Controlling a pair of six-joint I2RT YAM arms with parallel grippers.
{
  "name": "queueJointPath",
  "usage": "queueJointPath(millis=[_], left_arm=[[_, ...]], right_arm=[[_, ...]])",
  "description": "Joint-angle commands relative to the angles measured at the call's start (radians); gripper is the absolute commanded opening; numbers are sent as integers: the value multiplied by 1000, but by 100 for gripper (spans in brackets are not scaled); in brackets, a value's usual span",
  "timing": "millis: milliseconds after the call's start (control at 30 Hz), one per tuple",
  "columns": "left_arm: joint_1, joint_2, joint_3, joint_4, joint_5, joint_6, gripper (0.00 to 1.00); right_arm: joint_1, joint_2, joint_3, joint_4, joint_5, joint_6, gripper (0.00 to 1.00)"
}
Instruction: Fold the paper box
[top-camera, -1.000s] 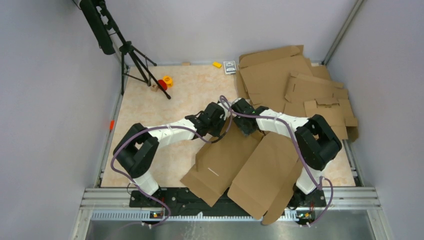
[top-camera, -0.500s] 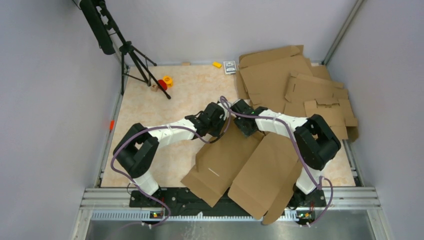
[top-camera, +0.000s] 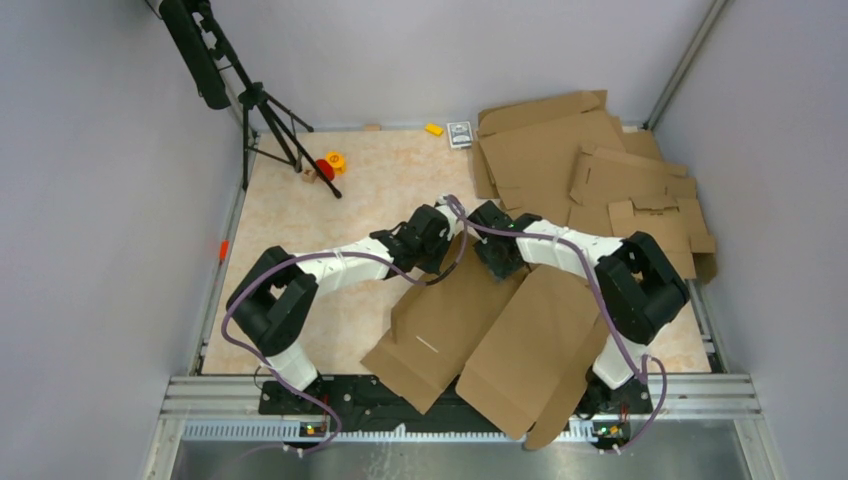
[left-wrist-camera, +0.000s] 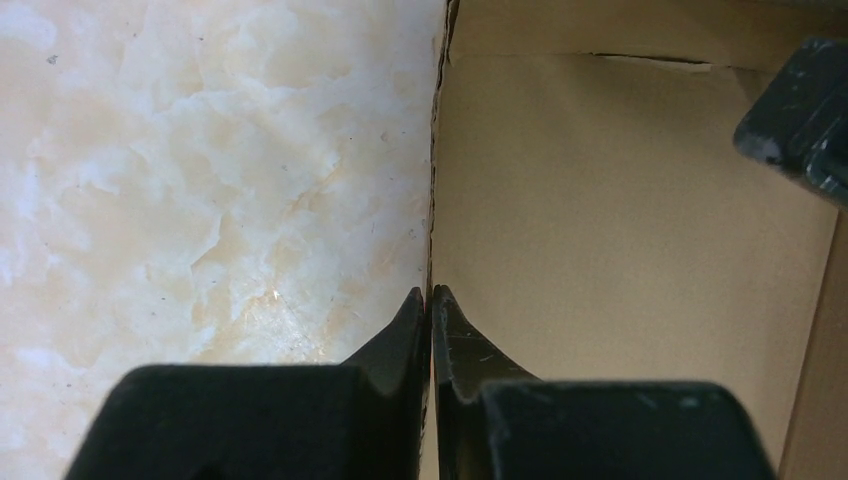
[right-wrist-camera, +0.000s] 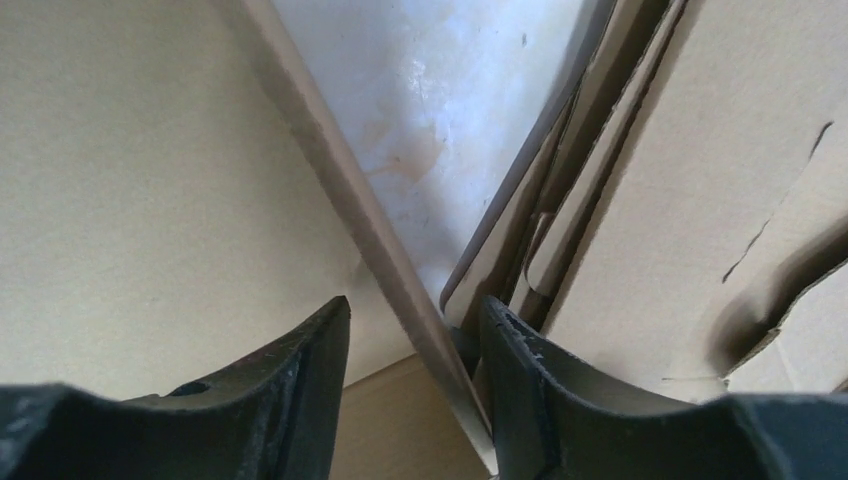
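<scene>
Paper box (top-camera: 450, 320), one; left gripper (left-wrist-camera: 428, 298); right gripper (right-wrist-camera: 415, 306)

Bare desk (top-camera: 300, 215) is seen on the left, between the tripod (top-camera: 257, 99) and the left arm (top-camera: 340, 265). The far right corner is filled by a pile of cardboard blanks (top-camera: 540, 150). The near middle is covered by the paper box (top-camera: 440, 320).

the left arm (top-camera: 335, 265) and the right arm (top-camera: 575, 245) are reaching from the near edge toward the middle of the tabletop (top-camera: 390, 180), wrists nearly meeting. the left gripper (left-wrist-camera: 428, 295) is pinching an edge of the paper box (left-wrist-camera: 620, 200) — the right gripper (right-wrist-camera: 415, 320) is holding its jaws apart.
</scene>
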Motion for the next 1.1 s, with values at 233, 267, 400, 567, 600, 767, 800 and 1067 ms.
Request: queueJointPath(millis=[233,267,400,567,600,767,800,1067], left_arm=[[-2,-44,8,62,6,5,5],[-2,-42,8,63,7,5,5],[-2,-40,11,63,12,3,5],[-2,-40,10,64,12,0,5],[-2,-39,10,64,13,0,5],[-2,-40,8,68,18,-5,5],[-2,-40,7,70,17,-5,5],[-2,-44,4,76,35,-5,5]], right_arm=[[-30,0,-2,3,-53,43,14],[-30,0,-1,5,-56,46,16],[-30,-3,3,13,-58,54,29],[-37,-10,27,41,-90,43,52],[-40,-12,33,53,-107,41,55],[-54,-12,37,145,-158,26,57],[-55,-5,39,164,-159,24,57],[-56,71,84,253,-162,-21,55]])
